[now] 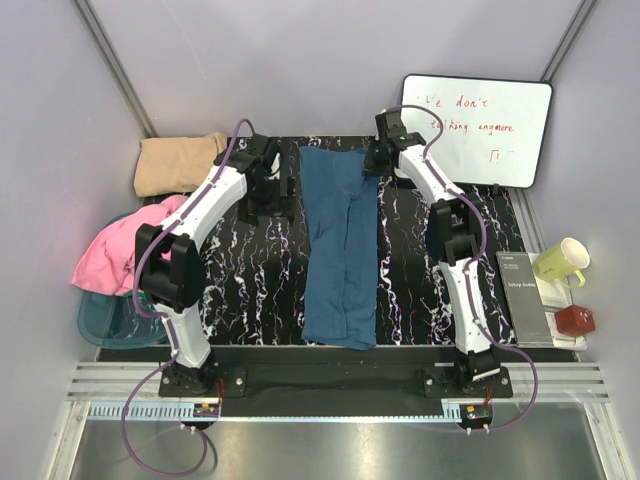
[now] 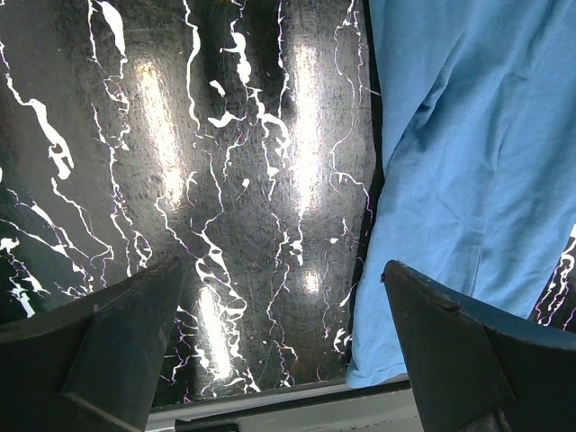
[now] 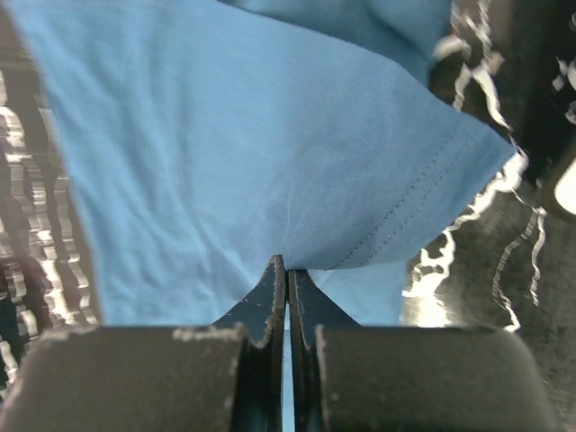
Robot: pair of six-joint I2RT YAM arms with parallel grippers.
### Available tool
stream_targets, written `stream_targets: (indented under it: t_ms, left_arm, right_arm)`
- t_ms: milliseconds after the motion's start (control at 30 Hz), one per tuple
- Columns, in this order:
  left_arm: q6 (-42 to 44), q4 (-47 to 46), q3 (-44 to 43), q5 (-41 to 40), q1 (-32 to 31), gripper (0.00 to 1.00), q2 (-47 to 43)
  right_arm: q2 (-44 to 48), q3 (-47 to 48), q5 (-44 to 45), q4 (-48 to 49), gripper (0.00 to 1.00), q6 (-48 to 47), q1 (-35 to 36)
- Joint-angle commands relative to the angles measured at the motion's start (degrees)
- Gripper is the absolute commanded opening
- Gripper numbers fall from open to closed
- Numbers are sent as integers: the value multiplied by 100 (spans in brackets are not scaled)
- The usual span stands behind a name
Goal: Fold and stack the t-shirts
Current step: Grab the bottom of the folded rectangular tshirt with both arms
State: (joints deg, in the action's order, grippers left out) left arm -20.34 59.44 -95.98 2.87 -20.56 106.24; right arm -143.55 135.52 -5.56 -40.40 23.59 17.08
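The blue t-shirt point(image 1: 340, 250) lies down the middle of the black marbled table point(image 1: 250, 280) as one long narrow strip, its near end by the table's front edge and its far end between the two wrists; how many layers it is folded into cannot be told from above. The right gripper point(image 3: 286, 268) sits at the strip's far right corner with its fingers pressed together on the cloth; creases run in toward the tips and a stitched hem point(image 3: 405, 216) rises just beside them, but the pinched bit itself is hidden between the fingers; from the top camera this gripper point(image 1: 378, 158) is mostly covered by its own wrist. The left gripper point(image 2: 281, 279) hangs with its fingers spread wide over bare table, just left of the shirt's edge point(image 2: 468, 180) and apart from it; from above it point(image 1: 268, 192) shows only as a dark block. A tan t-shirt point(image 1: 180, 163) lies folded at the far left corner; a pink t-shirt point(image 1: 120, 250) is heaped over a teal bin point(image 1: 100, 318), which the left arm partly hides. At the right stand a whiteboard point(image 1: 478, 130) with red writing too faint to read fully, a booklet point(image 1: 525, 295), a yellow-green mug point(image 1: 560, 262) and a small red object point(image 1: 575, 320) that I cannot identify.
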Motion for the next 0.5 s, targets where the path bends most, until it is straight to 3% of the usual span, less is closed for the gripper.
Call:
stream_targets:
  t_ms: [0,267,367,400,467]
  left_arm:
    - [48,-143,-26,91,34,99,-288]
    - [47,-187,9,327,25,99,-305]
    - [91,-310,185,591,-18,99,-401]
    - [100,-354,368,652,-62,99,-445]
    - [100,-573,832,916,-89,99,-620]
  right_arm:
    - [564,-210,450,-3,0,-30,-21]
    - [442,-343,732,-248,3,-48,-21]
    - [520,-386,645,-389,35,-118,-21]
    - [712,-447,618,-381,54,-179,-12]
    - [976,-710,583,-363,71,-258,-12]
